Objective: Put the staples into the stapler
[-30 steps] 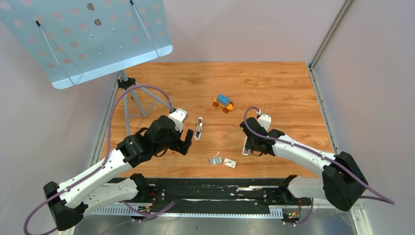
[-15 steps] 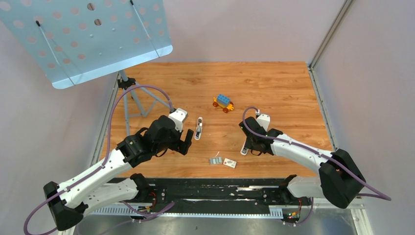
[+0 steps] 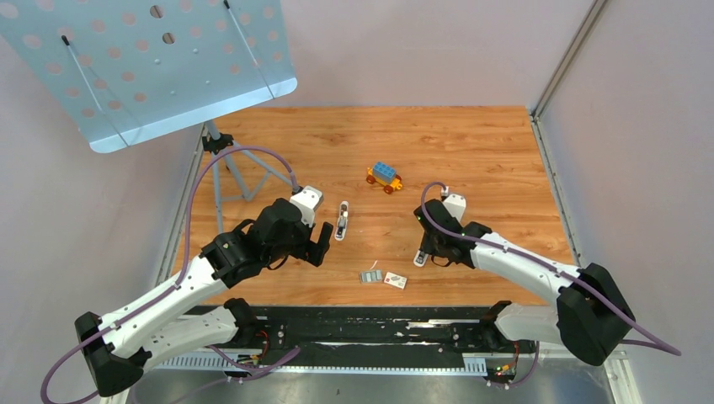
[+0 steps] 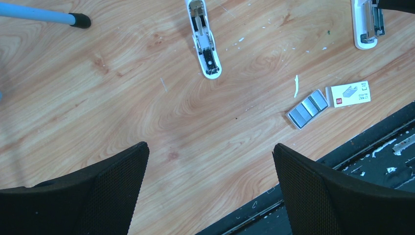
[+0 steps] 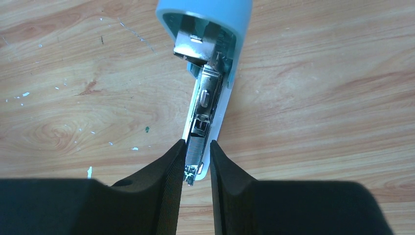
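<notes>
Right end effector (image 5: 197, 147) part open just above the opened stapler (image 5: 208, 98); left end effector (image 4: 209, 149) spread wide above the desk (image 4: 147, 98).
The staples (image 4: 307, 108), short grey ribbed strips side by side, lie flat near the desk's front edge, just beside a white box (image 4: 348, 94).

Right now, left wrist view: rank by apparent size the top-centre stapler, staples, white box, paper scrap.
1. top-centre stapler, clearly largest
2. white box and staples: look about alike, so not ranked against each other
3. paper scrap, smallest
</notes>
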Robot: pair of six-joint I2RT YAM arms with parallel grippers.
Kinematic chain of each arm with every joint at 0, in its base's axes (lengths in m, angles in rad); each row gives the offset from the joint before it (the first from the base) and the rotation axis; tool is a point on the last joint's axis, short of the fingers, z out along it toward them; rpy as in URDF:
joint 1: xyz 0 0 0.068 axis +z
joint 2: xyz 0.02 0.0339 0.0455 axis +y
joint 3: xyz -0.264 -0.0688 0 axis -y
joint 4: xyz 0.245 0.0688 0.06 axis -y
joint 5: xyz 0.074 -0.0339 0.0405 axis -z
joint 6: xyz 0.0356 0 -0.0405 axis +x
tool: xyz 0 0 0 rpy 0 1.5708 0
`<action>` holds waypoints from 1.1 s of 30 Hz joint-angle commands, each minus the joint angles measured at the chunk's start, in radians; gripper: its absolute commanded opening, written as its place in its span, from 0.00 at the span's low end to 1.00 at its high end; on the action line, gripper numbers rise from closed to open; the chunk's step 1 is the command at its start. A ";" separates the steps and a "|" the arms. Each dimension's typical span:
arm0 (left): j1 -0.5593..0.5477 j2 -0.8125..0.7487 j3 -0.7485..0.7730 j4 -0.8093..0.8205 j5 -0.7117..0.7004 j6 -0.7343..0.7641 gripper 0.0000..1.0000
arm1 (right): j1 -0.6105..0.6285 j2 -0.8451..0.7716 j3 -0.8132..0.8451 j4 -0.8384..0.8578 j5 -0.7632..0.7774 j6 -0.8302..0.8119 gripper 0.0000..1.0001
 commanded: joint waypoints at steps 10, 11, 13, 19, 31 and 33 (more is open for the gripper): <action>0.004 0.001 -0.011 -0.002 -0.005 0.002 1.00 | -0.013 0.021 -0.024 0.013 -0.017 -0.004 0.28; 0.003 0.002 -0.011 -0.002 -0.005 0.001 1.00 | -0.013 0.024 -0.024 0.013 -0.016 -0.005 0.28; 0.003 0.003 -0.010 -0.002 -0.006 0.003 1.00 | -0.013 0.033 -0.025 0.013 -0.018 -0.003 0.28; 0.003 0.002 -0.010 -0.003 -0.006 0.003 1.00 | -0.013 0.055 -0.027 0.013 -0.017 0.000 0.27; 0.003 0.006 -0.012 -0.001 -0.008 0.002 1.00 | -0.013 -0.029 0.034 -0.062 -0.011 -0.058 0.24; 0.003 0.007 -0.011 -0.001 -0.008 0.002 1.00 | -0.013 -0.031 0.032 -0.068 -0.008 -0.060 0.33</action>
